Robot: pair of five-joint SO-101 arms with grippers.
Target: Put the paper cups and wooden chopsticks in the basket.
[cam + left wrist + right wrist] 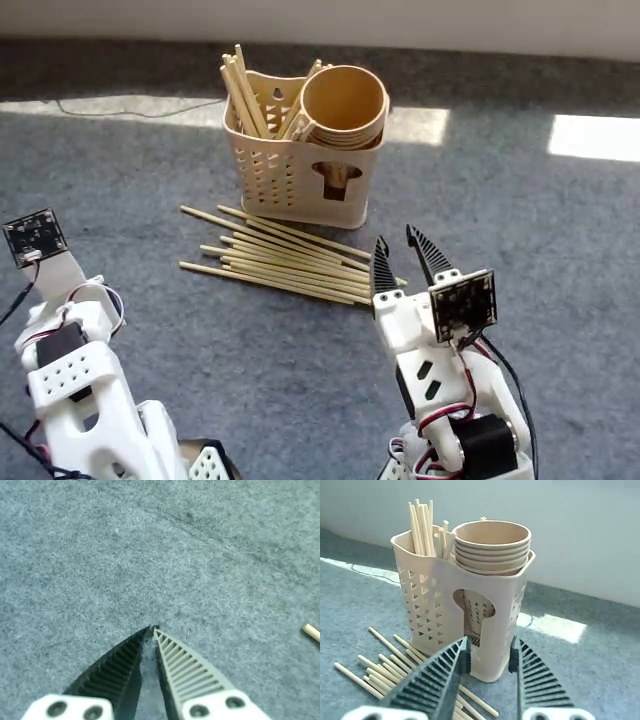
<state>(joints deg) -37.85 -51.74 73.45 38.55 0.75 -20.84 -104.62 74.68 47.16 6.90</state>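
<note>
A cream plastic basket [290, 170] [435, 595] stands on the grey carpet at the back centre. A stack of paper cups [343, 105] [492, 547] sits in its right half, and several wooden chopsticks [245, 90] [421, 527] stand upright in its left half. Several more chopsticks [285, 258] [385, 667] lie loose on the carpet in front of the basket. My right gripper [403, 255] [489, 652] is open and empty, just right of the loose pile, pointing at the basket. My left gripper [151, 630] is shut and empty over bare carpet; its arm [70, 360] is at the lower left.
Grey carpet [150, 180] covers the whole area, with sunlit patches [595, 137] at the back right. A thin cable [110, 108] lies on the carpet at the back left. One chopstick end [311, 631] shows off to the side of my left gripper.
</note>
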